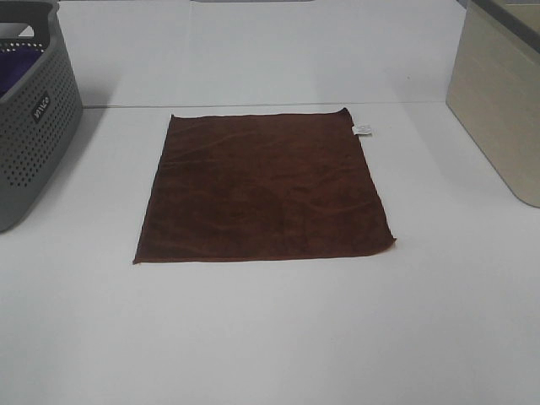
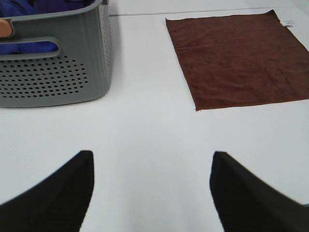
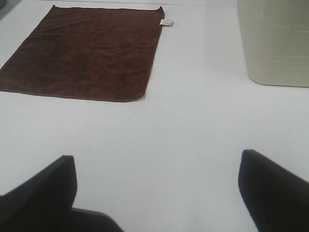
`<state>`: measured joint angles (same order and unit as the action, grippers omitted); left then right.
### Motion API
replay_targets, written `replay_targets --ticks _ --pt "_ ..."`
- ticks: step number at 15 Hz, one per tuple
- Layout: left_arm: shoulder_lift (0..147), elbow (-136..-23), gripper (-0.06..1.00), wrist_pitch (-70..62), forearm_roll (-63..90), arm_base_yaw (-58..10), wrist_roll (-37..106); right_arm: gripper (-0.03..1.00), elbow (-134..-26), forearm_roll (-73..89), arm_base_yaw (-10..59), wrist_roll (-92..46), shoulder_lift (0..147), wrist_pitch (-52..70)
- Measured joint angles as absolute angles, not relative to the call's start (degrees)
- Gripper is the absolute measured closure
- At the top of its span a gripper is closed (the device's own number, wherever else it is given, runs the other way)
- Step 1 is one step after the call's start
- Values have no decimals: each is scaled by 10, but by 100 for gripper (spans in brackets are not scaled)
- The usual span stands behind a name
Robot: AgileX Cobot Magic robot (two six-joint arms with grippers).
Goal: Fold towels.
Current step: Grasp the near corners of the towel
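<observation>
Left gripper [image 2: 152, 159] and right gripper [image 3: 157, 157] gape wide, empty, while the towel [image 1: 263, 190] lies flat on the table [image 1: 270, 337], no fold made.

White table [image 1: 270, 337], brown towel [image 1: 263, 187] flat, grey basket [image 1: 34, 126] left, beige bin [image 1: 502, 110] right
</observation>
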<state>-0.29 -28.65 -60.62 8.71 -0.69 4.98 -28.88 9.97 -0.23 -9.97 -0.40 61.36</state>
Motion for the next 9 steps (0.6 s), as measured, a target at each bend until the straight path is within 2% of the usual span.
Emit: replay_targets --ticks 6,9 --pt "15 -286 29 -606 96 -7 50 16 -295 100 -2 -100 3 595" --pt "63 -294 29 -577 100 -7 50 19 -308 103 -2 -100 73 574"
